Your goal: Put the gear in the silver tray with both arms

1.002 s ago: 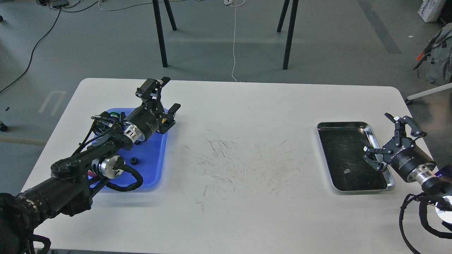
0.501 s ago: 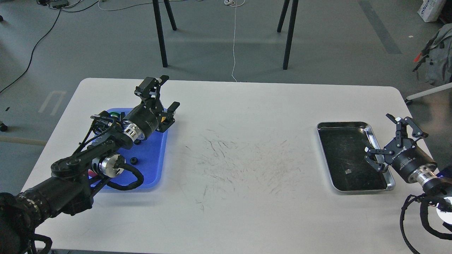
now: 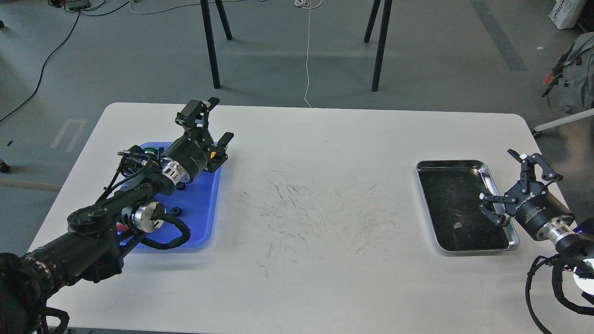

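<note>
Head view shows the left gripper [image 3: 214,124] hovering over the far end of the blue plastic tray [image 3: 199,208], its fingers spread wide and holding nothing; compared with a second ago it has drifted slightly to the left and toward the tray, a small shift rather than a real reach. The gear [image 3: 176,211] lies on the blue tray's floor, near the left arm's silver wrist ring and well apart from those fingers (a second small dark piece sits just behind it, partly hidden by the arm). A green push-button [image 3: 149,150] peeks out at the tray's far left corner. Across the scratched white table [image 3: 315,222], the silver tray [image 3: 464,204] rests near the right edge. The right gripper [image 3: 510,185] hangs over that tray's right rim, fingers wide apart and empty, having barely moved since the earlier frames.
</note>
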